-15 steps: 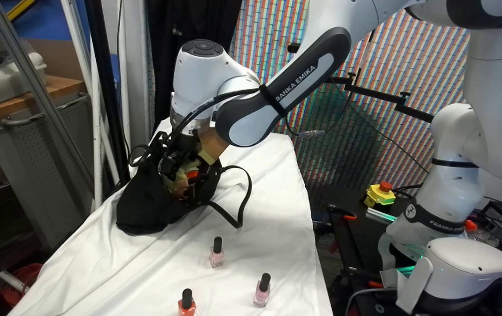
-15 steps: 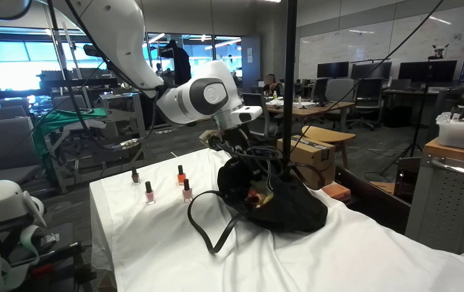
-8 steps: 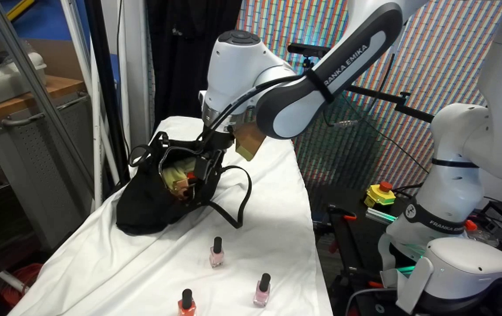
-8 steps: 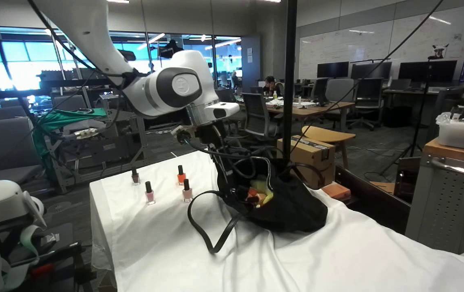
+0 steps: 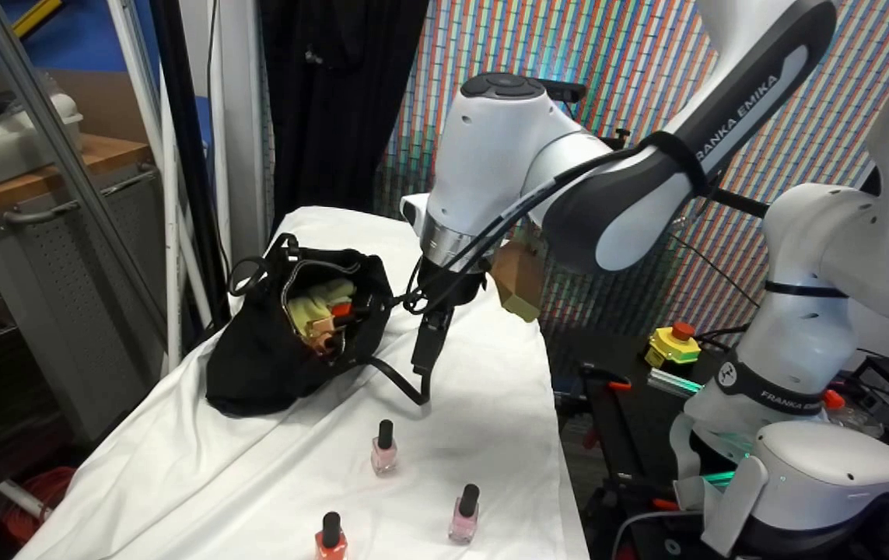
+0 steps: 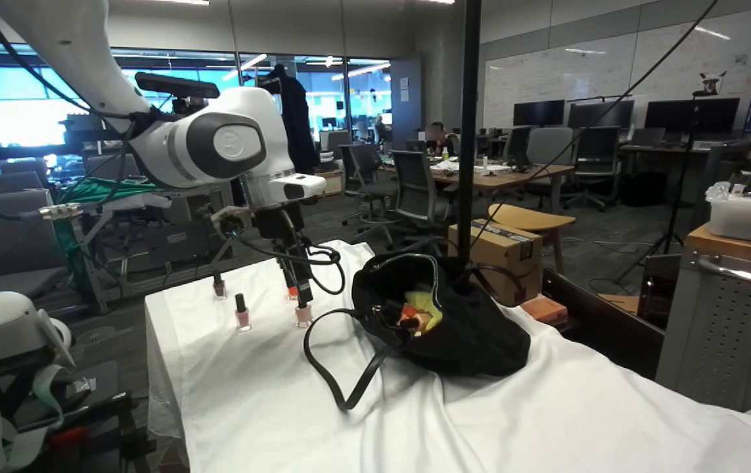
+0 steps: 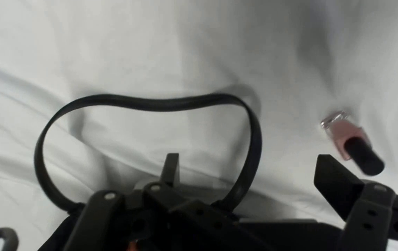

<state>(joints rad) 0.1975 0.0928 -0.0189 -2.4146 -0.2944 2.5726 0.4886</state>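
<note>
My gripper (image 7: pixel 248 157) stands open, with nothing held between its fingers. In the wrist view the black bag's strap (image 7: pixel 164 104) loops across the cloth beyond the gap. A pink nail polish bottle (image 7: pixel 345 134) with a black cap lies just past the right-hand finger in that view; it stands upright in an exterior view (image 5: pixel 384 456). The black bag (image 5: pixel 253 369) rests on its side, mouth open, showing a yellow-green cloth (image 5: pixel 323 302) and orange items inside. In an exterior view the gripper (image 6: pixel 305 299) overlaps the pink bottle's cap; contact cannot be judged.
Other upright bottles stand on the white-draped table (image 5: pixel 491 404): a lilac-pink one (image 5: pixel 464 517), an orange one (image 5: pixel 331 544) and a dark one (image 6: pixel 219 288). A black pole (image 6: pixel 470 131) rises behind the bag. A cable hangs beside the gripper.
My open gripper has come up out of the bag's mouth and moved away from it, over the strap toward the bottles. Bag and bottles have stayed in place.
</note>
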